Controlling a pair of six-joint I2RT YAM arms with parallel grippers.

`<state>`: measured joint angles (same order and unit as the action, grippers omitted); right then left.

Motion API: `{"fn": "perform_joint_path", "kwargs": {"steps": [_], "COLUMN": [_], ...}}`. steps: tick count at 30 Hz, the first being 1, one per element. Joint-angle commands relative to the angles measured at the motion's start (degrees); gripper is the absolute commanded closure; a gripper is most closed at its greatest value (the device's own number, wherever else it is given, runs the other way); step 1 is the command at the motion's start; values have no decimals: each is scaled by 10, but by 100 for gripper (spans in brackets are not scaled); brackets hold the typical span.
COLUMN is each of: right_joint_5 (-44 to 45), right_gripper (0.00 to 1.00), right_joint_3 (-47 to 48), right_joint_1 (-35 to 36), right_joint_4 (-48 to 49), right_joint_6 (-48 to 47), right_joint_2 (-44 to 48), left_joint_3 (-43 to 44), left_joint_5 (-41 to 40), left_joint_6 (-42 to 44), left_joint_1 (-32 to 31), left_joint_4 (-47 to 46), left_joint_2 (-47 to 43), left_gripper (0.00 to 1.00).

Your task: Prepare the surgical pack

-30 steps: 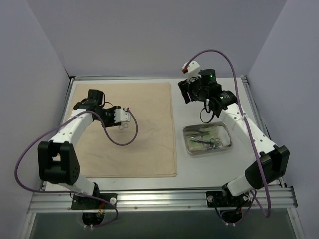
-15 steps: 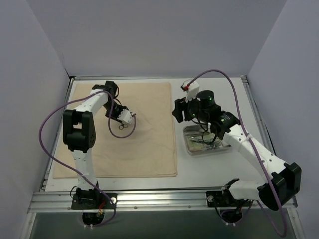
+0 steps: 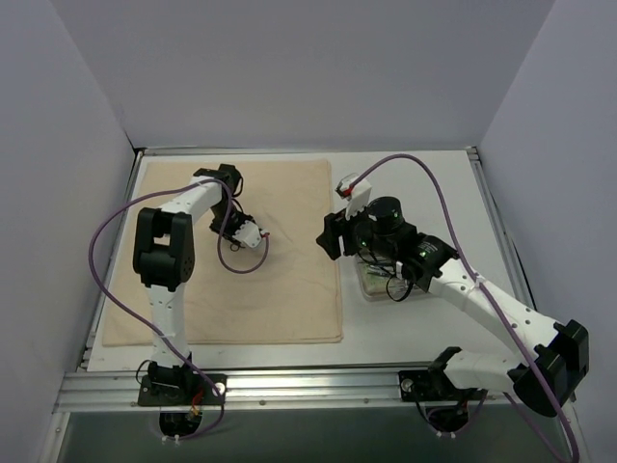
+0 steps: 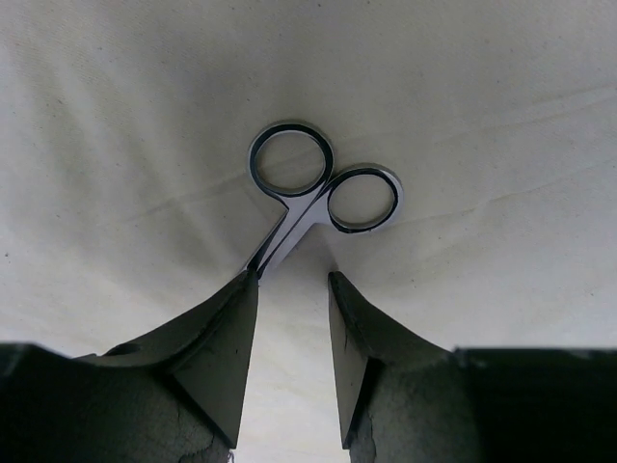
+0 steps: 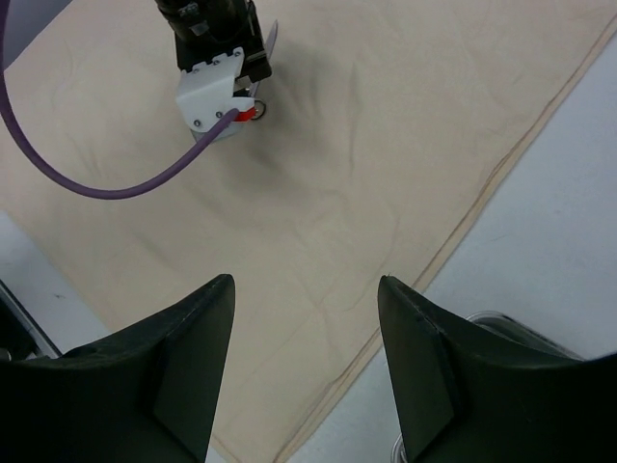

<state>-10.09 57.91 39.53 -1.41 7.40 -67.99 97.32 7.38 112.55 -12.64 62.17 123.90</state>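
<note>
The large beige cloth (image 3: pixel 289 289) lies spread flat on the left half of the table. In the left wrist view the steel scissor-handled forceps (image 4: pixel 323 183) rest on the cloth (image 4: pixel 434 96), ring handles pointing away. Their shaft runs under the tip of one finger (image 4: pixel 236 328). My left gripper (image 4: pixel 294 280) is open, with bare cloth between its jaws. My right gripper (image 5: pixel 307 282) hangs partly open and empty above the cloth's right edge (image 5: pixel 463 231). The steel tray (image 3: pixel 374 287) is mostly hidden under the right arm. The tweezers and green packets are mostly hidden too.
The right arm stretches across the table's right half and covers most of the tray (image 5: pixel 501 323). The left arm's purple cable (image 5: pixel 96 183) loops over the cloth. Grey walls enclose the table on three sides.
The right gripper has moved from beyond the tray to over the cloth's right edge. The left gripper has shifted slightly right over the cloth, and the forceps now lie on it.
</note>
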Motion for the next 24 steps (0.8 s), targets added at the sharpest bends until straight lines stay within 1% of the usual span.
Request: {"fn": "perform_joint_path", "kwargs": {"steps": [1, 5, 11, 15, 19, 21, 22, 24], "right_joint_5": [14, 15, 24, 24, 25, 24, 32, 52], "right_gripper": [43, 43, 43, 43, 43, 43, 43, 43], "right_joint_3": [-4, 4, 31, 33, 33, 35, 37, 44], "right_joint_1": [17, 31, 51, 61, 65, 67, 69, 68], "right_joint_4": [37, 33, 23, 26, 29, 29, 26, 22], "right_joint_6": [10, 6, -10, -13, -13, -14, -14, -11], "right_joint_2": [6, -30, -69, -79, -90, -91, -91, -91], "left_joint_3": [24, 18, 21, 24, 28, 34, 39, 45], "left_joint_5": [-3, 8, -1, 9, 4, 22, 33, 26], "left_joint_6": [112, 132, 147, 150, 156, 151, 151, 152], "left_joint_1": [-1, -2, -5, -8, -11, -12, -11, -15], "left_joint_4": [11, 5, -8, -21, -14, -13, -9, -3], "left_joint_2": [-1, -14, -7, -6, 1, 4, 5, 11], "left_gripper": [55, 55, 55, 55, 56, 56, 56, 56]}}
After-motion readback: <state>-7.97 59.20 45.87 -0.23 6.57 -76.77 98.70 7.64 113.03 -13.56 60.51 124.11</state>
